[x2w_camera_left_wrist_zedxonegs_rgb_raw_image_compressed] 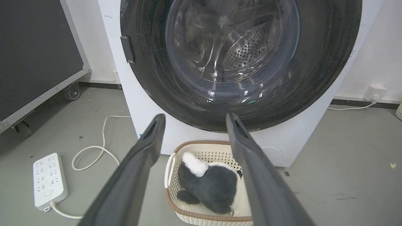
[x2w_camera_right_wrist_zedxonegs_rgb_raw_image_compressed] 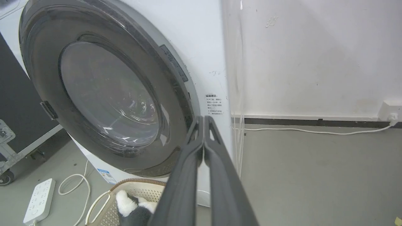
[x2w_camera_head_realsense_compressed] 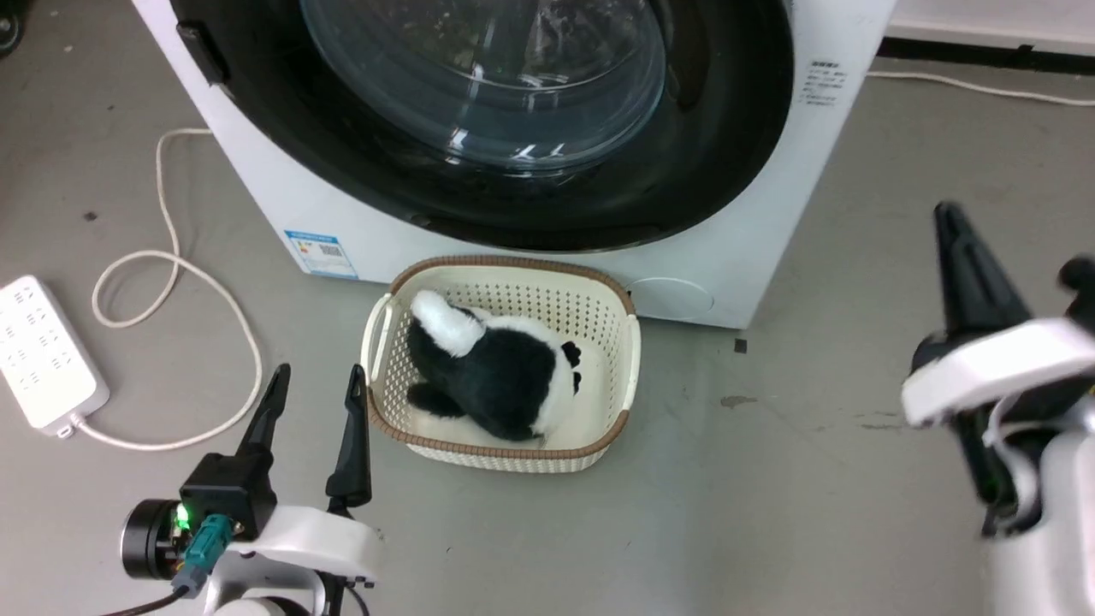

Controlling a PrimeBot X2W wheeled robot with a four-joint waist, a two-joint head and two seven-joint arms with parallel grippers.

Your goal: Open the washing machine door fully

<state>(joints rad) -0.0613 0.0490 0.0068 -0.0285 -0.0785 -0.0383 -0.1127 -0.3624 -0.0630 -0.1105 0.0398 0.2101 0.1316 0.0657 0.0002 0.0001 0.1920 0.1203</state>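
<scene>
**Item 1.** Very large round glossy black washing machine door [x2w_camera_head_realsense_compressed: 513, 111] with bulging clear glass centre. It is sitting in the front of the boxy white washer [x2w_camera_head_realsense_compressed: 282, 197], apparently flat against it. A small dark handle tab [x2w_camera_head_realsense_compressed: 201, 51] is showing on its left edge in the head view.

**Item 2.** Left pincer [x2w_camera_head_realsense_compressed: 316, 376], two long dark fingers. They are standing spread with nothing between them. It is hovering well above the grey floor [x2w_camera_head_realsense_compressed: 770, 513], just beside the left rim of the basket. The door is lying above and ahead of it, well apart. In the left wrist view the fingertips are framing the door's lower edge.

**Item 3.** Right pincer [x2w_camera_right_wrist_zedxonegs_rgb_raw_image_compressed: 203, 119], fingers pressed together, pinching nothing. It is hanging off the washer's right corner. The door is lying up and to the left of its tips, with no contact. It is showing blurred in the head view.

**Item 4.** Cream perforated plastic basket [x2w_camera_head_realsense_compressed: 505, 261] with brown woven rim. It is standing on the floor right in front of the washer, below the door. It is holding a black-and-white plush toy [x2w_camera_head_realsense_compressed: 496, 376].

**Item 5.** White multi-socket power strip [x2w_camera_head_realsense_compressed: 43, 351] with looping white cable [x2w_camera_head_realsense_compressed: 171, 257]. Both are lying on the floor left of the washer.

**Item 6.** Small round white flap [x2w_camera_head_realsense_compressed: 671, 299], sitting low on the washer's front, right of the basket.
</scene>
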